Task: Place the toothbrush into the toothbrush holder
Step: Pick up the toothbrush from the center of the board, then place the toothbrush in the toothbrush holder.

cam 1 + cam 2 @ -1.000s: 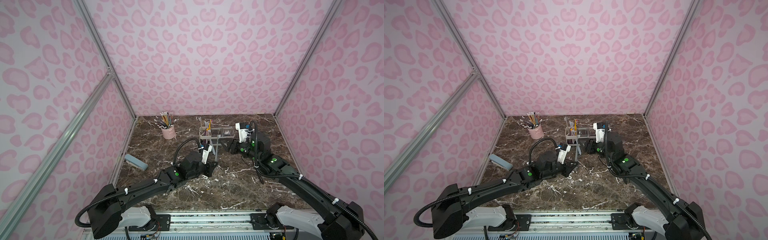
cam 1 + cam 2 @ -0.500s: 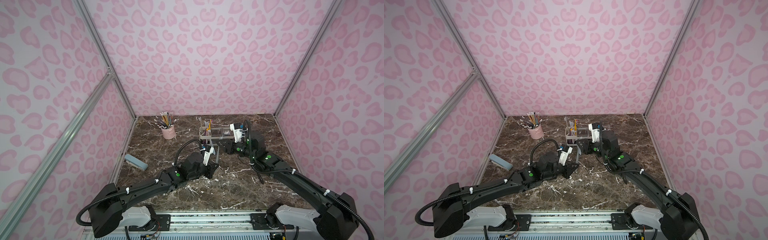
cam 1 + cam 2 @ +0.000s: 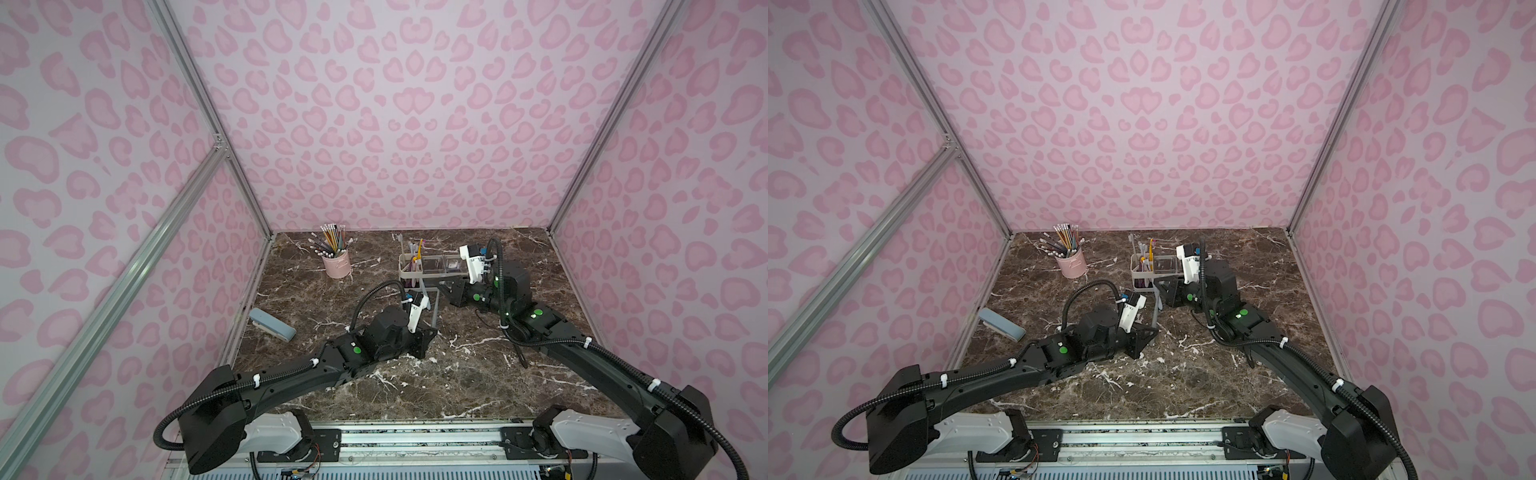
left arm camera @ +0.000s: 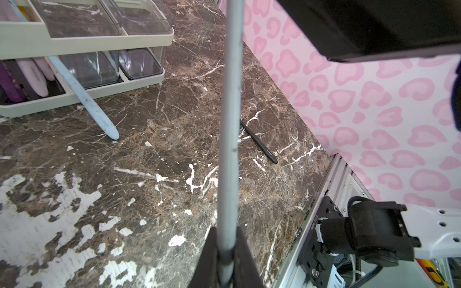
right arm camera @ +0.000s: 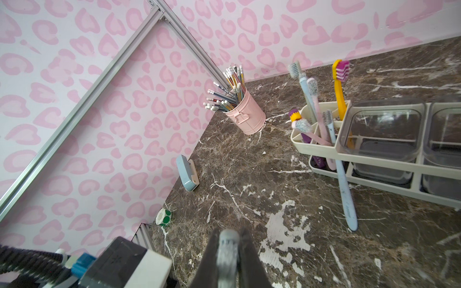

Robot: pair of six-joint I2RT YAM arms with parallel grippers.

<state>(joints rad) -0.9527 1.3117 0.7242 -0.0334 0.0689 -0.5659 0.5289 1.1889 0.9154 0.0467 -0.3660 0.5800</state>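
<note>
Clenched low on the shaft of the grey toothbrush (image 4: 230, 99): left claw (image 4: 225, 251), fingers tight on either side in the left wrist view. Clenched on the same brush's other end: right claw (image 5: 228, 251), w/ the grey tip pinched btwn its two fingers in the right wrist view. Gripped at both ends, then, and approx vertical in both top views: toothbrush (image 3: 435, 309). Not in the toothbrush holder (image 3: 430, 274); just in front of it on the robot's side, near the divided slot end. Can't tell whether the lower tip touches the tabletop (image 3: 457, 374).

Standing heads-up in the holder's slot section: several other brushes, incl. a yellow one (image 5: 339, 92) w/ pink-purple bristles, a pink one (image 5: 318, 112) and a purple one (image 5: 317, 160). Slanting out through the frame's open side, end resting on the tabletop: light-blue brush (image 5: 345, 189). Beside the slots, seated in the frame: two clear square cups (image 5: 381, 134).

Elsewhere on the tabletop:
- pink cup of pencils (image 3: 336, 264) near the back wall, well apart from the holder
- blue-grey stapler-like item (image 3: 272, 324) by the left wall
- roll of green stickers (image 5: 163, 217) at the tabletop edge
- black pen (image 4: 259, 142) lying flat toward the right wall
</note>
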